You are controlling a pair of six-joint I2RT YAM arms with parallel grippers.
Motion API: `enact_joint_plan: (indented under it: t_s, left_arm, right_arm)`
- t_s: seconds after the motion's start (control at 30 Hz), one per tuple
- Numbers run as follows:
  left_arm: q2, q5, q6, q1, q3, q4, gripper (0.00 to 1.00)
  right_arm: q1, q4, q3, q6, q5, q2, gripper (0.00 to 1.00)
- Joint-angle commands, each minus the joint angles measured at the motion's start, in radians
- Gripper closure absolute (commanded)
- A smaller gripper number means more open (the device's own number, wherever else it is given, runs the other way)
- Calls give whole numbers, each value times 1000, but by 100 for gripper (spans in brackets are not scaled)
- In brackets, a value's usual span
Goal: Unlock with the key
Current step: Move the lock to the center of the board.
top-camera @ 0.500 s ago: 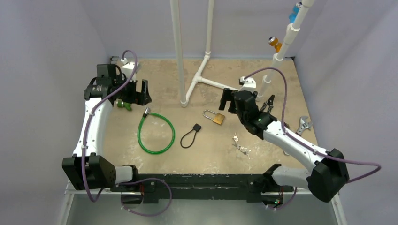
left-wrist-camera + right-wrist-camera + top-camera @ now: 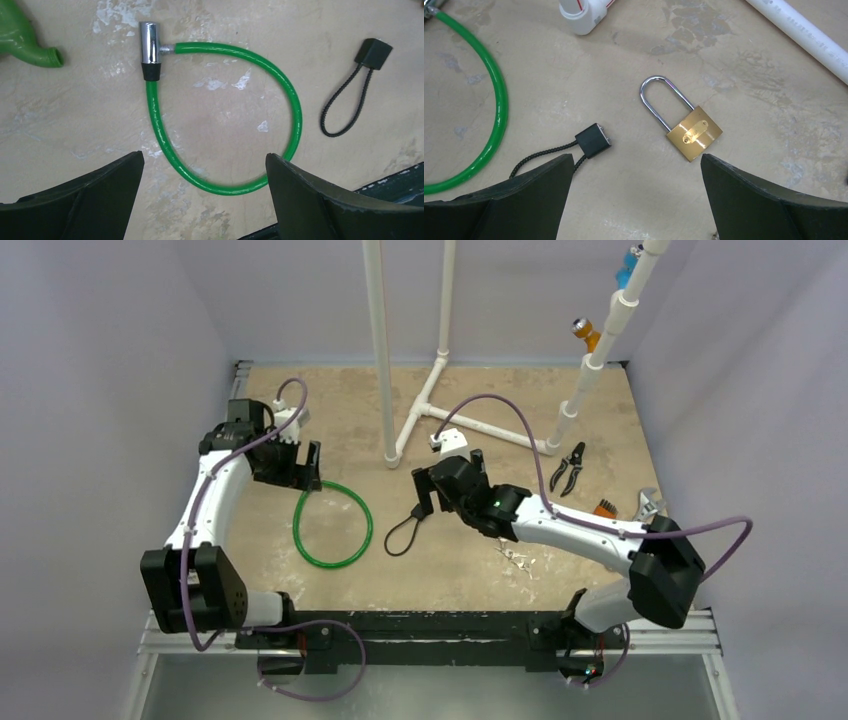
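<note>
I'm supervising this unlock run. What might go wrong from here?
The brass padlock lies flat and loose under the open right claw; a pinch may skid it. The black loop lock sits close beside it and could snag. The keys lie by the right forearm, which might sweep them.

Lab: walled test table (image 2: 330,390), pipe frame (image 2: 380,360)
</note>
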Motion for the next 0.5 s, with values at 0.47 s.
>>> enact_joint_plan:
  t_s: [0.47]
  left_arm:
    - [299,-326,93,-23,11,178,23]
  right_arm:
    - [6,-95,-51,58,79,-117,1]
